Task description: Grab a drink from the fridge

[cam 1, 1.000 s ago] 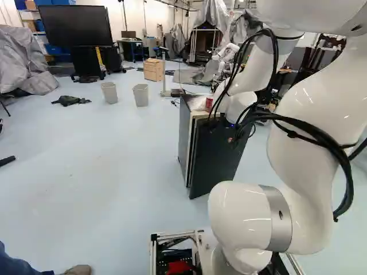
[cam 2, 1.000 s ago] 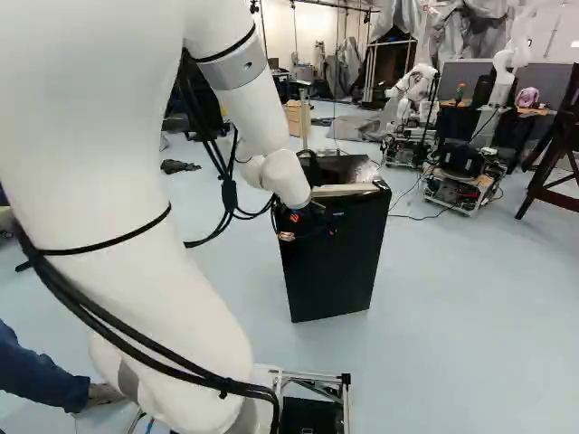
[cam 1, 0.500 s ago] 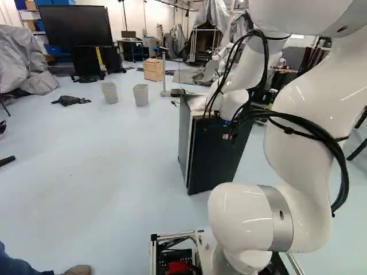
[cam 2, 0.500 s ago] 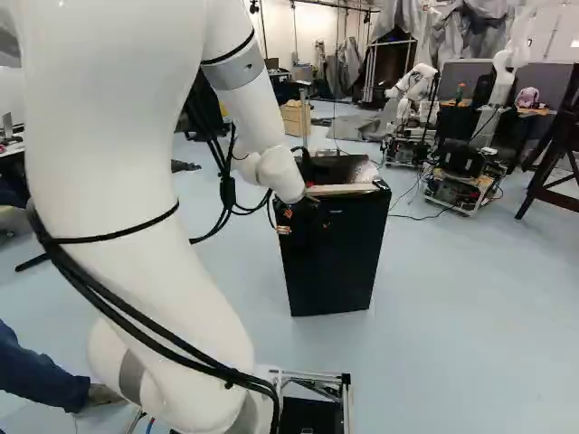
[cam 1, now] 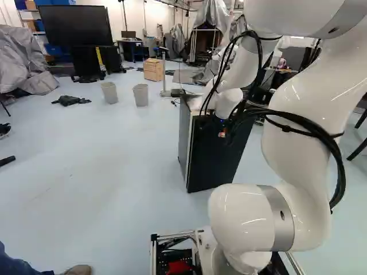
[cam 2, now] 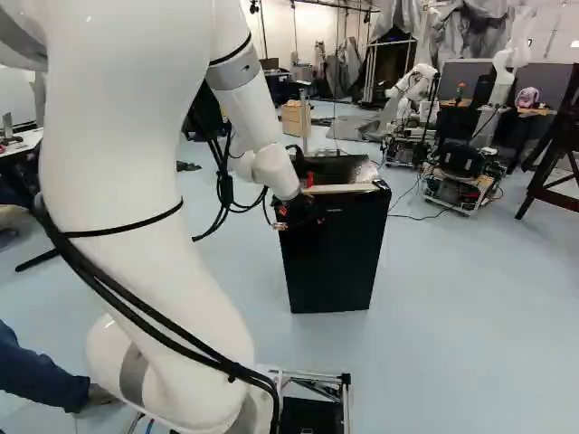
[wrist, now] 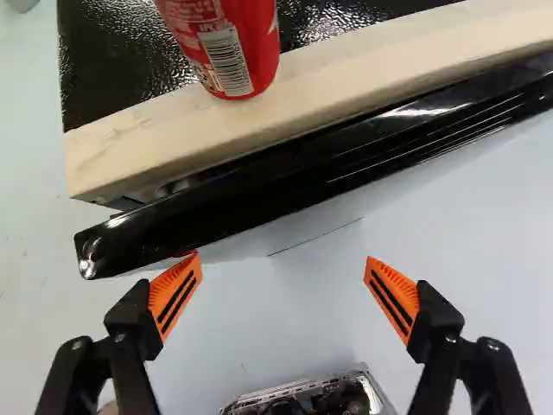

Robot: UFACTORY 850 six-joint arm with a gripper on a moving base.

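"So, which way is the drink from the claw?"

"Ahead, beyond the door's top edge. The red can stands upright on the fridge, close by the pale front strip."

"Is the claw grasping anything?"

"Nothing. Its orange pads are spread wide, one just beside that edge; whether it touches, I can't tell."

"And the arm?"

"It arches forward, wrist bent so the claw points down before the door. If that can's the target, I'd guess it must rise and reach over."
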